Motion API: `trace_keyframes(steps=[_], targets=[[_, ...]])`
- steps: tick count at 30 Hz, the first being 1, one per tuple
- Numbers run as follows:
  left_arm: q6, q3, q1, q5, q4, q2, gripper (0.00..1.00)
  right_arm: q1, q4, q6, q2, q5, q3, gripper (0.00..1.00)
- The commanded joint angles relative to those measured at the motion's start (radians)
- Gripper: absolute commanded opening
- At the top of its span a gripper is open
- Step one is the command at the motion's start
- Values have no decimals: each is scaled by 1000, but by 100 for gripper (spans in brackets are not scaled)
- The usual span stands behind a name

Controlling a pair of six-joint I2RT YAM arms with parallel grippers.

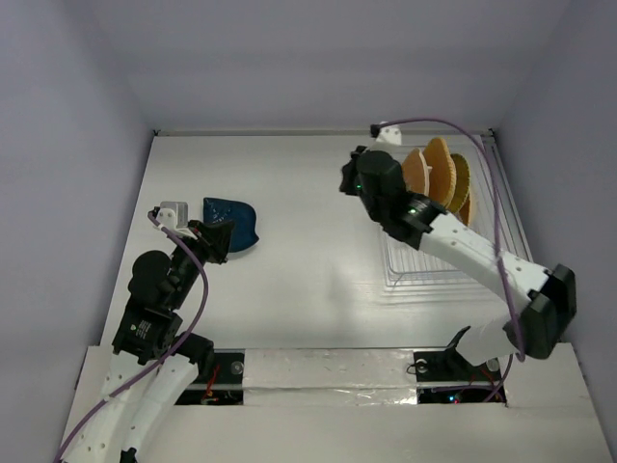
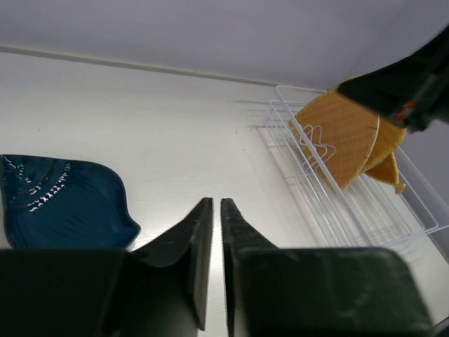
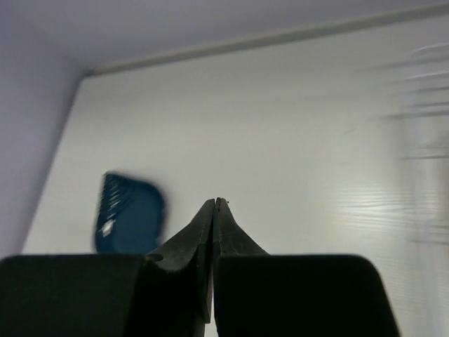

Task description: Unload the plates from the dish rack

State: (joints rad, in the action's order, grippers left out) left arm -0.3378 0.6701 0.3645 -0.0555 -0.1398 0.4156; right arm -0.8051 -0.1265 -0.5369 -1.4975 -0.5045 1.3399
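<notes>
Top external: dark blue plate (image 1: 234, 222) is unloaded onto table (image 1: 308, 231); three orange plates (image 1: 442, 176) are left in dish rack (image 1: 424, 275); left gripper (image 2: 216, 210) and right gripper (image 3: 214, 209) are clenched, empty.

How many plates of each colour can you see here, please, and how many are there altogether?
Dark blue plate, flat on the table: 1
Orange-yellow plates, standing in the dish rack: 3
Total: 4
</notes>
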Motion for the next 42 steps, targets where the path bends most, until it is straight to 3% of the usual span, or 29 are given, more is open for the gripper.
trace_keyframes(steps=[1,3,4,6,12,16,27,33,39,42], targets=[[2,26,-4,-9,39,5,5,63,-200,150,111,-294,-25,7],[3,26,-4,-7,37,6,4,105,-293,175,160,-385,-38,27],[2,26,-4,-10,36,5,4,128,-330,167,170,-393,-39,46],[0,28,-4,-10,37,5,9,197,-376,170,195,-391,-66,61],[-3,20,-4,-33,43,5,30,340,-384,262,198,-290,-125,63],[-3,20,-4,-35,42,2,40,377,-360,291,123,-238,-98,61],[-1,20,-13,-33,40,-9,43,448,-341,351,-122,-252,25,46],[0,20,-13,-38,43,-12,43,448,-341,391,-149,-281,51,26],[-1,20,-13,-44,48,-12,43,422,-355,442,-142,-344,76,0],[-3,19,-13,-44,46,-14,43,411,-367,459,-141,-367,97,0]])
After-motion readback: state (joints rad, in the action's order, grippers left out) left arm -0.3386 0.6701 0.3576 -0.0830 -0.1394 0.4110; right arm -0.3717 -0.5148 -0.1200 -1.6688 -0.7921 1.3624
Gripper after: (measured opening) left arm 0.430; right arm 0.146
